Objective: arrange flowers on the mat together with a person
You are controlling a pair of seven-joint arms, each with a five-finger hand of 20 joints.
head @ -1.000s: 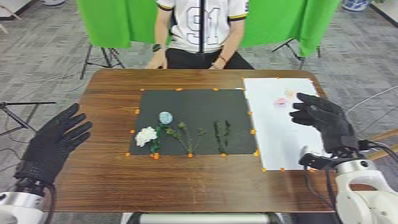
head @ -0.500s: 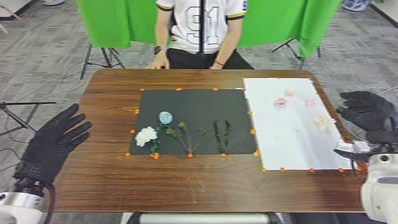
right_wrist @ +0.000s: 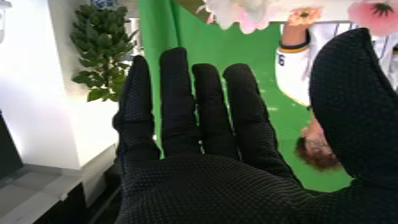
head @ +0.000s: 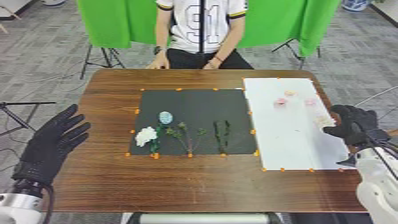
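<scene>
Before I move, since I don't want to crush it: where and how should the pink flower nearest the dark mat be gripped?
I'd pinch the pink flower lightly by its bloom's sides, coming down from the robot's side. It is a small, roundish bloom lying on the white sheet; the orange flower lies just beyond and another pink bloom to its right, so the near side looks freest.

After swinging out past the table's right side, our right hand (head: 357, 123) now comes back inward, and we have it near the pale flower (head: 324, 121) on the white sheet (head: 293, 145).
</scene>
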